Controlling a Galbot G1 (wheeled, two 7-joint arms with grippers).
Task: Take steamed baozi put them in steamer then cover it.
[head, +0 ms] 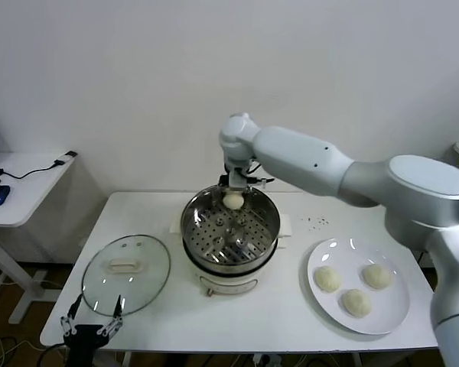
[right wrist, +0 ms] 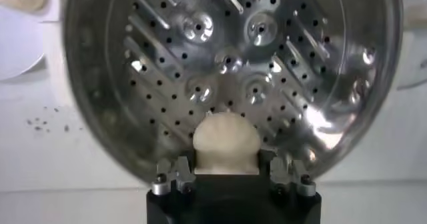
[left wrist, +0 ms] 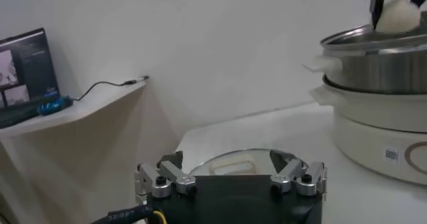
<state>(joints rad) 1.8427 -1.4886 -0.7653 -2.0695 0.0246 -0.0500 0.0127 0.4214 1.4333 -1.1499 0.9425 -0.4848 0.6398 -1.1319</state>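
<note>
A white bench [head: 237, 321] stands by a plain white wall. The steamer [head: 229, 229] sits in its middle. Four buns: three on a plate [head: 321, 302] right of the steamer, and one bun [head: 233, 200] pinched in the right gripper [head: 234, 191] above the steamer's back rim. One glass cover [head: 126, 274] lies left of the steamer. Near the cover, the left gripper [head: 92, 321] hangs spread wide, partly cut off.

White bench [head: 168, 321] bearing steamer [head: 229, 264] at centre, cover [head: 126, 274] at 9 o'clock, and plate [head: 390, 317] with three baozi [head: 357, 303] at 3 o'clock.
</note>
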